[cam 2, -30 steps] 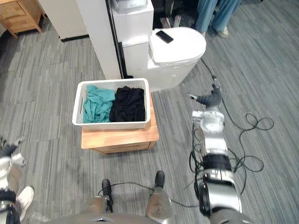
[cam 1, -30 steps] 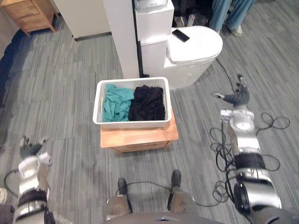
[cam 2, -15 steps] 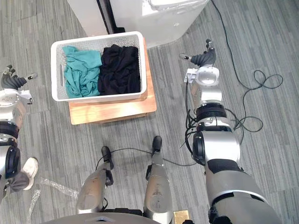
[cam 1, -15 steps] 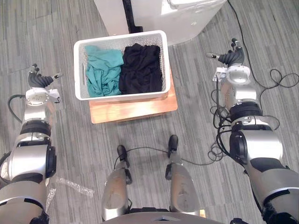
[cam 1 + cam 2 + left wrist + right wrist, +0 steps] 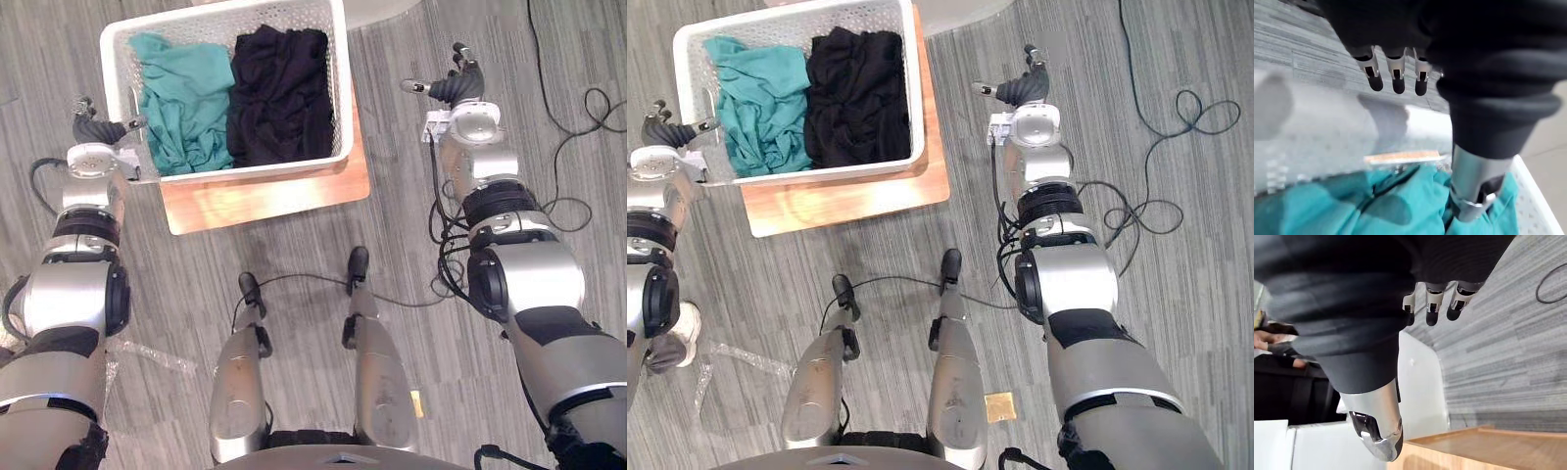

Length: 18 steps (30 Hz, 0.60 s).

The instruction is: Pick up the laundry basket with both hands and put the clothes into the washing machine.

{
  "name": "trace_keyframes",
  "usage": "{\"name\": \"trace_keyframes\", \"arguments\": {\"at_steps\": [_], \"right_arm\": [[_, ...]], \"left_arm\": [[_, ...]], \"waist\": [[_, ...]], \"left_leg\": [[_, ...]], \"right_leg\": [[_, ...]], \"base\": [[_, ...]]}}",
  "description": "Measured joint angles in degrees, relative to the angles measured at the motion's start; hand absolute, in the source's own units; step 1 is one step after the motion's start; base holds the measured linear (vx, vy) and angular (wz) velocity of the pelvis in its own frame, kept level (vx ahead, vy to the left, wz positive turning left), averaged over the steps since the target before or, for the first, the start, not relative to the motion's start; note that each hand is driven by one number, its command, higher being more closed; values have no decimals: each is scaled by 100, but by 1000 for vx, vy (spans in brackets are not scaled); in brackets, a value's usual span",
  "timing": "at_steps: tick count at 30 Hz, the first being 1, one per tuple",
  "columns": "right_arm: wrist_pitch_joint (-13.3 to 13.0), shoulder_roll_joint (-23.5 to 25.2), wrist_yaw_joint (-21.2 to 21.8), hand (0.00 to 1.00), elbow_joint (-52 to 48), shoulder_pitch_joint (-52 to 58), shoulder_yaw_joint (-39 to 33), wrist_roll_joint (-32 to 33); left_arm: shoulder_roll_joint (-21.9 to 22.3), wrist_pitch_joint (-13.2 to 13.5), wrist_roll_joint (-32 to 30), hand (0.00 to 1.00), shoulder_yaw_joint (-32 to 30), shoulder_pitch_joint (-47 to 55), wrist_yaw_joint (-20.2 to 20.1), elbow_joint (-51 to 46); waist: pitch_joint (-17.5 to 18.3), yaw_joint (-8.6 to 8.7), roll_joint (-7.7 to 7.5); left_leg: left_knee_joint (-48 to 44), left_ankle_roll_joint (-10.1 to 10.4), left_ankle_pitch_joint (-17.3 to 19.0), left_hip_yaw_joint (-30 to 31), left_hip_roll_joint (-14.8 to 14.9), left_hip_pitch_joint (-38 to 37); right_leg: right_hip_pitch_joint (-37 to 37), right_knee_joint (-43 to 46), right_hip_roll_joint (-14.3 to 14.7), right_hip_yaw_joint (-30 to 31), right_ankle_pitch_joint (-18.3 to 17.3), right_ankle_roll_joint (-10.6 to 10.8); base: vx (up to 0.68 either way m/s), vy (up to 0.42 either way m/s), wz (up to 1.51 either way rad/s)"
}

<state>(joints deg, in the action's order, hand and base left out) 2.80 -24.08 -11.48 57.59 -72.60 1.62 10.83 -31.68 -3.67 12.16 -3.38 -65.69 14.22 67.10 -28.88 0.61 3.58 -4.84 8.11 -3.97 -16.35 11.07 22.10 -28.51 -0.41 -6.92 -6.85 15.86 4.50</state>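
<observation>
Bracketing the laundry basket (image 5: pixel 257 169) from two sides, apparently preparing a two-handed lift. Bringing the left hand (image 5: pixel 98 130) in at the basket's nine o'clock wall, just beside the handle slot, with fingers straight, thumb spread and nothing gripped; not managing to tell whether the thumb is touching the rim. Hovering the right hand (image 5: pixel 458 86) at the basket's three o'clock, well apart from the rim and over bare floor (image 5: pixel 411 225), fingers loosely extended, thumb pointing toward the basket, carrying nothing.

Turning both thumbs inward, probably for catching opposite walls evenly. Sitting the basket at twelve o'clock on a low wooden desk (image 5: pixel 265 199), with teal clothes (image 5: pixel 186 98) filling its nine o'clock half and black clothes (image 5: pixel 274 88) its three o'clock half, both heaped below the rim and so unlikely to be spilling on a level lift.

Glimpsing a white appliance (image 5: pixel 1422 387) beyond the desk in the right wrist view, presumably the washing machine.

Judging the next move as bringing the right hand across to the three o'clock rim, since pulling from one side alone would be risking tipping the basket off the desk.
</observation>
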Motion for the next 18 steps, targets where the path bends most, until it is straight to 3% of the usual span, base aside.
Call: {"name": "trace_keyframes", "arguments": {"at_steps": [9, 18], "right_arm": [[-24, 864, -183, 0, -249, 197, 289, -107], [-49, 981, -260, 0, -278, 408, 476, -234]], "left_arm": [[139, -21, 71, 0, 319, -216, 429, -50], [178, 9, 124, 0, 362, -78, 635, -133]], "waist": [[-10, 24, -18], [-30, 99, -53]], "left_leg": [[8, 4, -4, -97, 15, 89], [15, 7, -9, -185, 20, 50]], "right_leg": [[-142, -6, 22, 73, 25, -18], [-167, -10, 42, 165, 57, -2]], "base": [[4, 5, -3], [-5, -2, -5]]}}
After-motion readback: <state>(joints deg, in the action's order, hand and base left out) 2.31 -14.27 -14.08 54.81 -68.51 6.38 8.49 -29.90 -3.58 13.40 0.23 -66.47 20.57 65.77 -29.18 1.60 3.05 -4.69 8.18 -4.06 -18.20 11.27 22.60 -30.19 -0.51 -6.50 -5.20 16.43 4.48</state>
